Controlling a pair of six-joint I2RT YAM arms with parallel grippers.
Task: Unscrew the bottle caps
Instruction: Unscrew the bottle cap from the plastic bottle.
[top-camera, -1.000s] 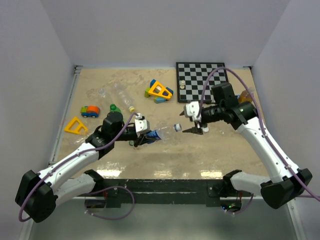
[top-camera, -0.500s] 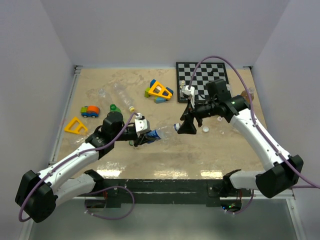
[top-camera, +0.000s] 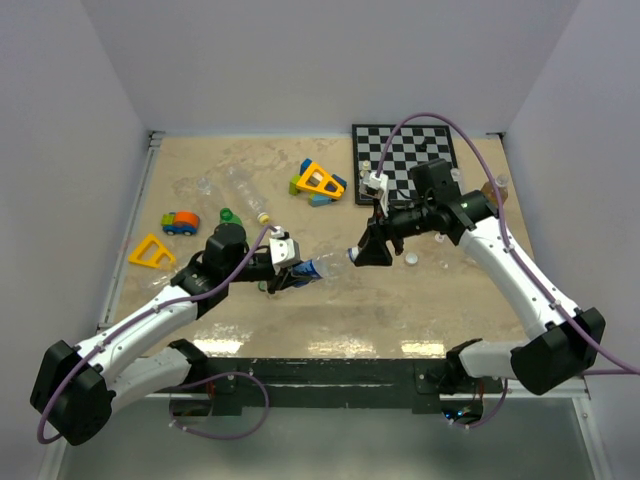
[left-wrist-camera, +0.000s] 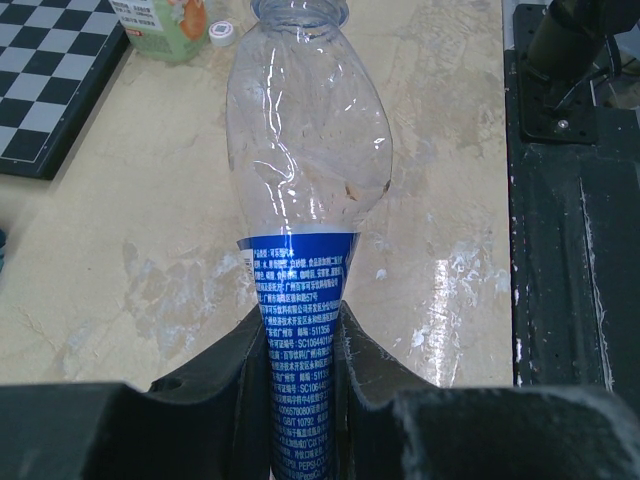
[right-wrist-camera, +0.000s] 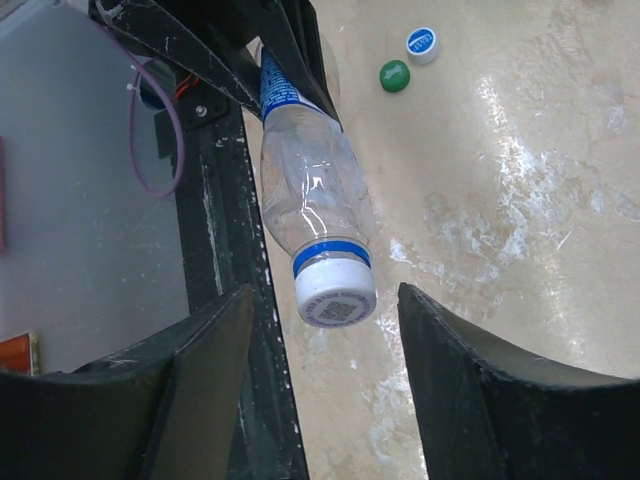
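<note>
Clear gripped bottle (left-wrist-camera: 305, 150): 1 | loose green cap (right-wrist-camera: 395, 76): 1 | blue cap (right-wrist-camera: 423, 44): 1

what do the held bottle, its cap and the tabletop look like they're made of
Bottle: thin clear plastic, glossy; you can see through it, and its wall is dented and creased.
Cap: white opaque plastic, fairly matte, with a printed code on top.
Tabletop: beige veined marble-look surface, polished, with glare patches; whether it is real stone or laminate cannot be told.
</note>
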